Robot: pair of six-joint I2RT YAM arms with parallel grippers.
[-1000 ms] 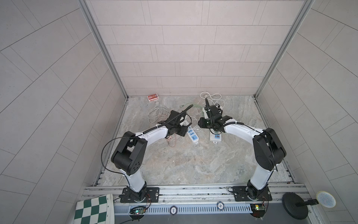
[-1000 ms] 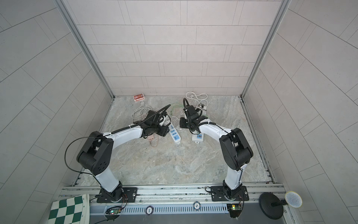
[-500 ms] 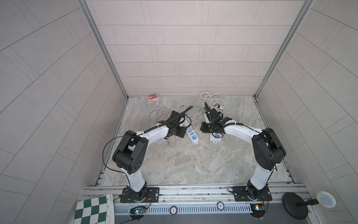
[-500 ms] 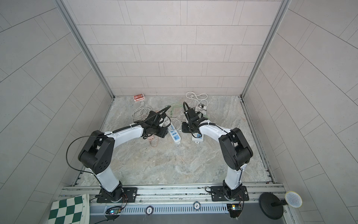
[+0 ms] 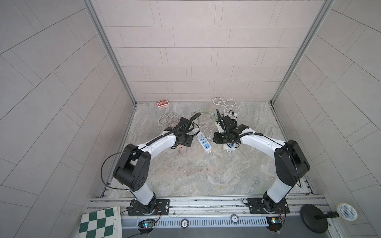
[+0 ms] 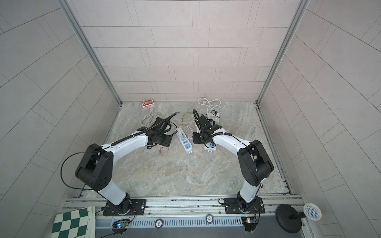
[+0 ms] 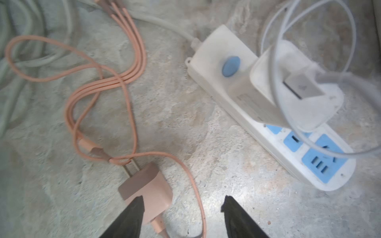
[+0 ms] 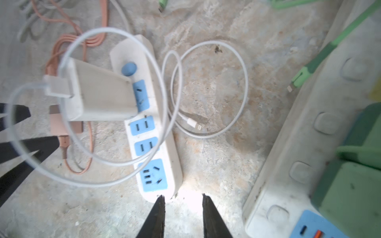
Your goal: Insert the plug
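The pink plug (image 7: 148,185) lies on its side on the stone floor, prongs showing, with its pink cable (image 7: 99,86) looping away; in a top view it is the pink plug (image 5: 180,147). My left gripper (image 7: 183,205) hangs open just over it, one fingertip (image 7: 136,210) overlapping the plug body, nothing between the jaws. The white power strip (image 7: 321,164) with blue sockets lies beside it and carries a white charger (image 7: 288,92). My right gripper (image 8: 183,196) stands narrowly open and empty at the end of the power strip (image 8: 153,177).
A second white strip (image 8: 305,144) with a green charger (image 8: 348,191) lies close on the right gripper's other side. A white cable loop (image 8: 208,88), a green cable (image 8: 311,68), grey coiled cord (image 5: 167,120) and a red box (image 5: 162,103) sit nearby.
The right gripper has shifted a little toward the near side, settling lower between the two strips. The left arm has drawn back to the left, away from the power strip; its jaws stand slightly wider.
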